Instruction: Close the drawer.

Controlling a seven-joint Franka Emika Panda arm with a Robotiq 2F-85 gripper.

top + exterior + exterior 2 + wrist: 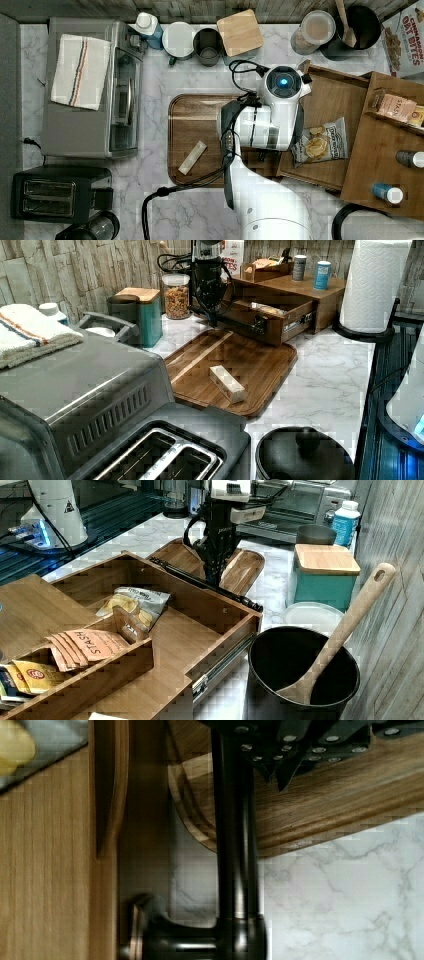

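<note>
The drawer (332, 97) is a shallow medium-brown wooden box, pulled well out of the cabinet at the top view's right. A chip bag (320, 142) lies inside it. A dark metal bar handle (205, 582) runs along its front wall. My gripper (216, 575) hangs straight down at that handle, on the side facing the tray. In the wrist view the handle (235, 845) runs close under the gripper (280, 770), with the drawer front (107, 795) beside it. The left view has the gripper (212, 315) at the drawer front's (272, 330) far end.
A darker rounded tray (195, 117) lies on the marble in front of the drawer, holding a pale block (192, 157). The cabinet top (380, 150) carries bottles and a tea box. A black pot with a wooden spoon (300, 675) stands beside the drawer's slide.
</note>
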